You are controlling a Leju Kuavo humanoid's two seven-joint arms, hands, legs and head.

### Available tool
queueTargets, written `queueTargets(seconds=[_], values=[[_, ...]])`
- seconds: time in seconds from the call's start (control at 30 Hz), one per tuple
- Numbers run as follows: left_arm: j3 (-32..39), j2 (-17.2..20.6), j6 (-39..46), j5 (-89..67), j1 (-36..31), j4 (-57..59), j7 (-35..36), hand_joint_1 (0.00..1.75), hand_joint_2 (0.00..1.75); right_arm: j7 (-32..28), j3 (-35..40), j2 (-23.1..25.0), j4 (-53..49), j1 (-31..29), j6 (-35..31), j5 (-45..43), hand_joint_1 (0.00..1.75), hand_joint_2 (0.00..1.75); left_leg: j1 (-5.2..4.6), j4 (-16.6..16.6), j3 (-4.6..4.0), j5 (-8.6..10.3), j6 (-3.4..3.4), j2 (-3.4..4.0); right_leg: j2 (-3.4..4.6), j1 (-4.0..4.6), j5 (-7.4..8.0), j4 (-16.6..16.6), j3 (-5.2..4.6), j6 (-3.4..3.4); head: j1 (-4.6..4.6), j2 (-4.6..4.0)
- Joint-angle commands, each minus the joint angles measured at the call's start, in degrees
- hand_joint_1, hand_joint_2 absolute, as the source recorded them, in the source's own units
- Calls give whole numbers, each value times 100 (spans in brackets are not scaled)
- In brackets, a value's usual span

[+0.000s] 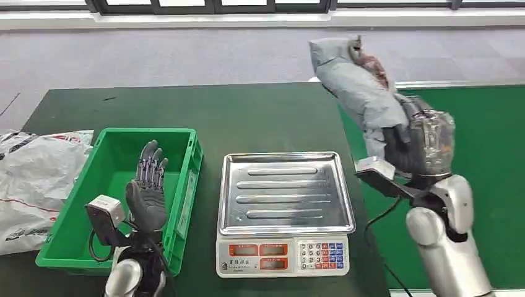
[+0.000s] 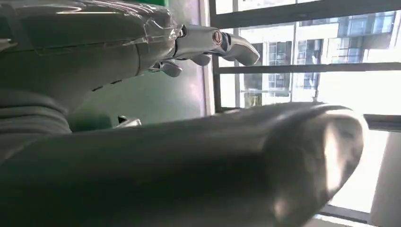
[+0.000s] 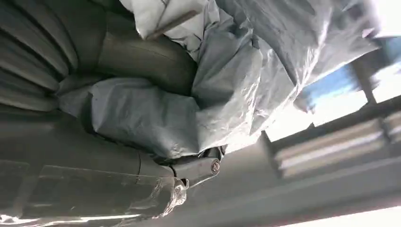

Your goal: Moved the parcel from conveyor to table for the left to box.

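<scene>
My right hand (image 1: 416, 141) grips a grey plastic-wrapped parcel (image 1: 356, 83), held up in the air above the seam between the dark green table (image 1: 260, 117) and the bright green conveyor (image 1: 489, 148). Up close, the parcel (image 3: 227, 80) is crumpled around my right hand (image 3: 142, 61). My left hand (image 1: 147, 189) hovers over the green box (image 1: 186, 139) with its fingers straight and apart, holding nothing. Its fingers (image 2: 208, 40) show stretched out in the left wrist view.
A silver weighing scale (image 1: 285, 192) with a steel tray sits in the middle of the table, between the box and my right arm. White plastic bags (image 1: 37, 179) lie at the table's left edge. Grey floor lies beyond the table.
</scene>
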Motion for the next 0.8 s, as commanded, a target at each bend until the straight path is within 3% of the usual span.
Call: queueTargets(seconds=[0.03, 0.13, 0.57, 0.6, 0.63, 0.8], values=[[-359, 141, -70, 16, -543, 578, -30, 0, 0, -150, 1999, 968, 1504, -844, 630, -1070, 175, 175, 5, -8, 11, 5, -9, 33, 33, 3, 15, -6, -7, -8, -2, 0], [-360, 181, -53, 11, -405, 547, -50, 0, 0, -148, 2103, 1076, 1416, -631, 691, -1116, 175, 175, 9, -20, 55, 17, -19, 13, 19, 10, 15, -7, -4, -16, -2, 0], [-343, 288, -362, 74, -47, 187, -28, 0, 0, -111, 2165, 1132, 1223, -269, 1415, -1221, 175, 175, 8, -10, 39, 17, -17, -2, 6, 8, 13, -1, -12, -14, -2, 0], [-309, 279, -373, 70, -8, 127, -18, 0, 0, -24, 2232, 1143, 1368, -326, 1502, -1154, 45, 175, 7, -12, 39, 18, -17, 0, 8, 8, 15, -3, -13, -14, 0, 0], [-297, 283, -374, 68, 6, 104, -15, 0, 0, -18, 2246, 1166, 1429, -339, 1501, -1147, 0, 175, 7, -19, 44, 22, -17, 0, 7, 8, 18, -10, -8, -13, 0, 0], [-135, 187, -254, 1, 201, -67, 20, 0, 0, 132, 2218, 1176, 1588, -260, 1529, -1012, 0, 175, 10, -16, 45, 20, -16, 3, 12, 11, 20, -10, -8, -12, -2, 0]])
